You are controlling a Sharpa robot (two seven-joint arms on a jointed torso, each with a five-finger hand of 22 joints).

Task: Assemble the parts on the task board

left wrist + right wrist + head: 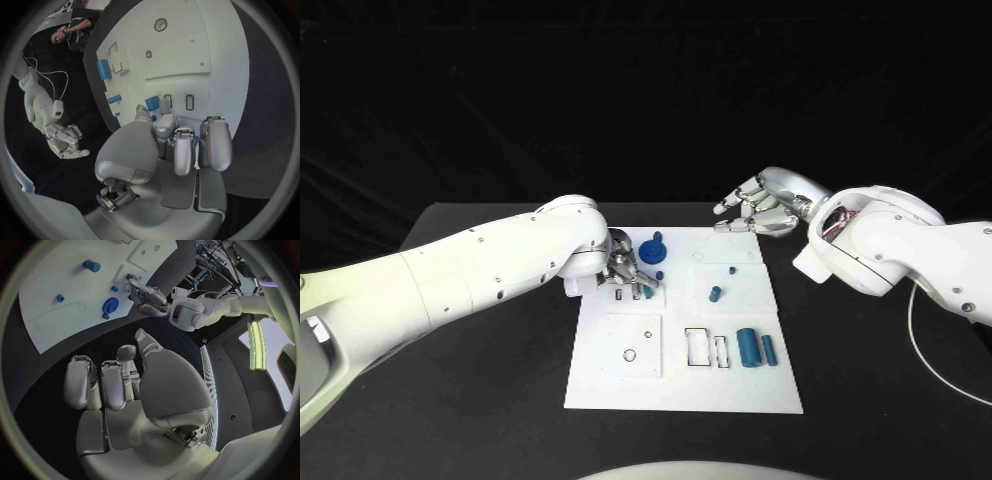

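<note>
On the black table [473, 380] lies the white board [687, 385], with the blue parts spread over it. A large cylinder [749, 347] and a thin pin [770, 349] lie loose beside the rectangular slots near the board's front right. A short peg [715, 293] rests on the middle right, and a round knobbed piece [653, 247] sits at the far edge. Several slots and holes look unfilled, so most of the assembly seems left to do; whether any part is already seated cannot be told.

At the board's left middle, the left hand [626, 268] works over a pair of small slots. Its fingers [182, 150] are curled in close together, and a small blue piece [152, 103] shows just past the fingertips, near a slot. Whether the fingers pinch it or merely touch it cannot be told.

Beyond the board's far right corner, the right hand [764, 208] hovers above the table, apart from every part. Its fingers [112, 387] are loosely bent and hold nothing.
</note>
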